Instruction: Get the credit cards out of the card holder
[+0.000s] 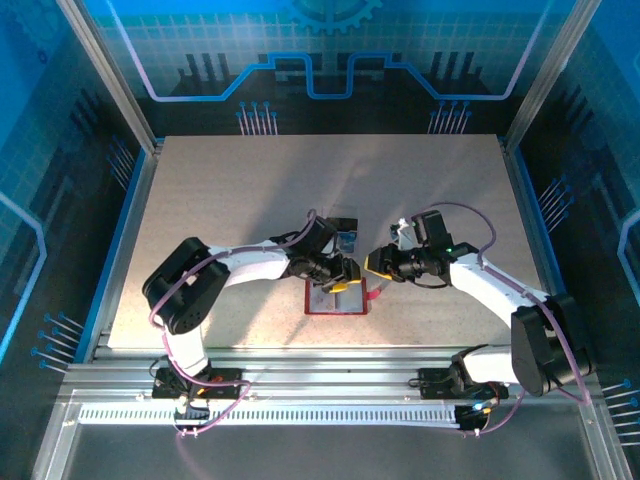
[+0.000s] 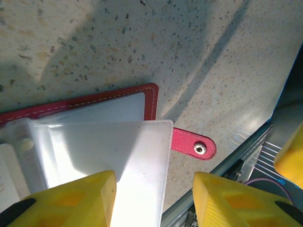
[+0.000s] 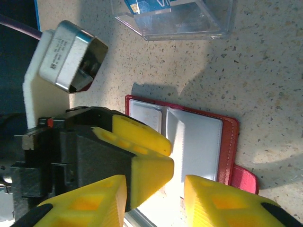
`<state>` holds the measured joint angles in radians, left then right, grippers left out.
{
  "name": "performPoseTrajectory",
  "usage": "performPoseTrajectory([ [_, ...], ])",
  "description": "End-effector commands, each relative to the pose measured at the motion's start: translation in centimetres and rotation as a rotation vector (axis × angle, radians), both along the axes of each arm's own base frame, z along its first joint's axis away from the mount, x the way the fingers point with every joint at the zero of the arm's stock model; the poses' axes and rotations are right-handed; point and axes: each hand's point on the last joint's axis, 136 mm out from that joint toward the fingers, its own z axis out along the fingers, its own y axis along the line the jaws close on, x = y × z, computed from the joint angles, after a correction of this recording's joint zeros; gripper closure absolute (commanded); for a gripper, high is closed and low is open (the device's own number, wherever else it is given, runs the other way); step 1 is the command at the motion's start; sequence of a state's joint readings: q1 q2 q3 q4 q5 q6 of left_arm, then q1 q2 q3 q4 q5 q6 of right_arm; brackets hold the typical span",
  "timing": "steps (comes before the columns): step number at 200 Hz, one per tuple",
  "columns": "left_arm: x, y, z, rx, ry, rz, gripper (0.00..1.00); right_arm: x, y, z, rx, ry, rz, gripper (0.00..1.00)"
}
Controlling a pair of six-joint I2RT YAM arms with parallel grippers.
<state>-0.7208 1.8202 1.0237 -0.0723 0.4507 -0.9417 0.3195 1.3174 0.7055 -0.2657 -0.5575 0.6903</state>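
Observation:
The dark red card holder [image 1: 337,299] lies open on the table just in front of the arms. In the right wrist view its two greyish pockets [image 3: 196,139] face up inside the red border. My left gripper [image 1: 345,272] hovers over it, jaws apart, with a raised pocket leaf [image 2: 118,151] running under its left finger [image 2: 71,201]. The red strap tab [image 2: 194,144] pokes out beside that leaf. From the right, my right gripper [image 3: 156,201] stands open close to the left gripper's fingers [image 3: 142,151]. One blue credit card [image 3: 147,5] lies in the clear tray.
The clear plastic tray [image 1: 347,234] sits just behind the card holder. The two grippers are almost touching above the holder. The table's near metal rail [image 2: 222,165] runs close by the strap tab. Bare table spreads to the left, right and back.

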Motion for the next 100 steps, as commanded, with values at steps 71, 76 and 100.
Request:
performPoseTrajectory([
  [71, -0.7, -1.5, -1.0, -0.005, 0.046, -0.029, 0.52, -0.5, -0.7, -0.2, 0.008, 0.013, -0.001, 0.62],
  [76, -0.7, -1.5, -1.0, -0.004, 0.047, -0.031, 0.52, -0.4, -0.7, -0.2, 0.009, 0.013, -0.001, 0.62],
  [100, -0.9, -1.4, -1.2, 0.008, 0.053, -0.038, 0.52, -0.5, -0.6, -0.3, 0.012, 0.018, 0.001, 0.61],
])
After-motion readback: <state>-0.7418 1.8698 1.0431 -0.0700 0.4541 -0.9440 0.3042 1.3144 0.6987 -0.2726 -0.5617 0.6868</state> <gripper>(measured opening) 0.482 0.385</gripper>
